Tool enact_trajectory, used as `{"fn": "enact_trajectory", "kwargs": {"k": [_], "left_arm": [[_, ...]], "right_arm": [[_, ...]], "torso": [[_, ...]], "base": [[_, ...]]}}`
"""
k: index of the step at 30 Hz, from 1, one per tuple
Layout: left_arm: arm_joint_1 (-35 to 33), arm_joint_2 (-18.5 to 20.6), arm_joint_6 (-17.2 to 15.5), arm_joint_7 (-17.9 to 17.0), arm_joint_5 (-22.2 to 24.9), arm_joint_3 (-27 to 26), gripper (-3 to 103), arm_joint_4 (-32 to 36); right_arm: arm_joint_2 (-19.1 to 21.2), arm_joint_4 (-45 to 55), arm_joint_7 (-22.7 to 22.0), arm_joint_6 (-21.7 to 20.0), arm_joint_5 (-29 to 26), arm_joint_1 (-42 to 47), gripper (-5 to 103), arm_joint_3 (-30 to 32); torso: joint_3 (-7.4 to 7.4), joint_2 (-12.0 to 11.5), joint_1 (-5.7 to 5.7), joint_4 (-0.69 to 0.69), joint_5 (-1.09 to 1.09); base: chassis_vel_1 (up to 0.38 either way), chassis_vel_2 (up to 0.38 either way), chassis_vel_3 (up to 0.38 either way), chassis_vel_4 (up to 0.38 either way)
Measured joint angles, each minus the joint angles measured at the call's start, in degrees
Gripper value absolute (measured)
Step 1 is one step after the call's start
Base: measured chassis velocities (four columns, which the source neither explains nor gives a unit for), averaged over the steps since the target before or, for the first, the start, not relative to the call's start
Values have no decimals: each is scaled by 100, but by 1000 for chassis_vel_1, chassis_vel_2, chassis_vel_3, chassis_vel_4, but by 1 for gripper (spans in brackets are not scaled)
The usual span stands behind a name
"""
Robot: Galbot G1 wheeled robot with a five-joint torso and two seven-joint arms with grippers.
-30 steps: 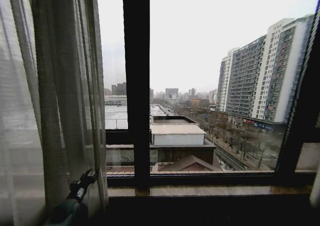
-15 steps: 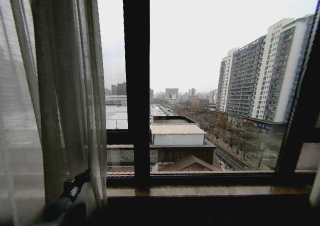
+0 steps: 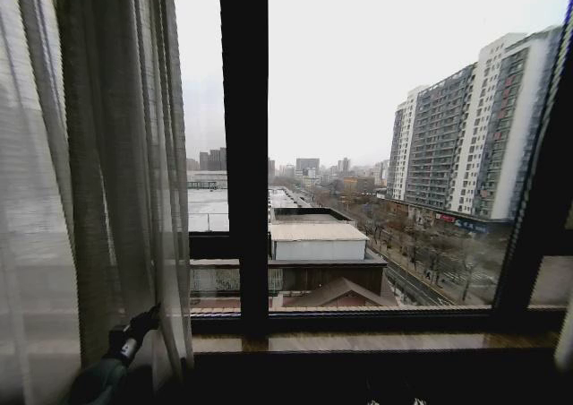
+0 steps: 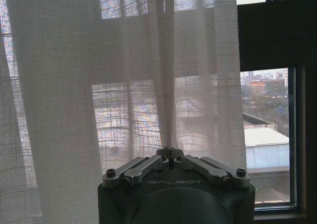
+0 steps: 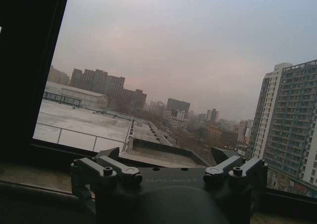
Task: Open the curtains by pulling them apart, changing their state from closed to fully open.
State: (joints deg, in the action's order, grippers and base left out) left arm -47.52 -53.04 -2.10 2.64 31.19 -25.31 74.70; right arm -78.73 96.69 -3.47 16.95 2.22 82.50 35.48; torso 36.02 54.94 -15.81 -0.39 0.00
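The left end effector (image 3: 154,314) sits low at the lower left of the head view, at the inner hem of the gathered curtains (image 3: 98,181). In the left wrist view, the left end effector (image 4: 170,152) has its fingers drawn together, pinching a narrow fold of the sheer fabric; pleats fan upward from the pinch point. The sheer panel (image 4: 124,85) hangs directly ahead of this end effector and spreads to both sides of it, with building outlines faintly visible through the weave.

Beyond the panel's free edge, on the side away from the bunched fabric, the glass is uncovered and a black window frame bar (image 3: 243,145) stands upright. The frame bar is apart from the end effector, with the curtain hem between them. A wooden sill (image 3: 376,340) runs along the base of the window, level with the left end effector and extending away from it towards the robot's right.

In the right wrist view, the right end effector (image 5: 168,170) is spread wide, fingers well apart and holding nothing. It faces bare glass, just above the sill (image 5: 29,174), with a dark frame member (image 5: 29,60) to one side. Through the pane ahead of it are rooftops and a tall apartment block (image 5: 292,120).
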Motion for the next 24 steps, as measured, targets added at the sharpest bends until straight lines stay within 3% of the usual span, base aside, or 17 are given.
{"fn": "enact_trajectory", "kwargs": {"k": [11, 24], "left_arm": [[-335, -16, -32, -14, -5, -197, 0, 311], [-833, 83, -52, -27, -5, -539, 0, 666]], "right_arm": [[1, 217, -3, 0, 141, 90, 100, -61], [1, 280, 0, 0, 232, 126, 100, -184]], "torso": [[0, 0, 0, 0, 0], [0, 0, 0, 3, 0]], "base": [[7, 5, -6, -4], [126, 134, -127, -138]]}}
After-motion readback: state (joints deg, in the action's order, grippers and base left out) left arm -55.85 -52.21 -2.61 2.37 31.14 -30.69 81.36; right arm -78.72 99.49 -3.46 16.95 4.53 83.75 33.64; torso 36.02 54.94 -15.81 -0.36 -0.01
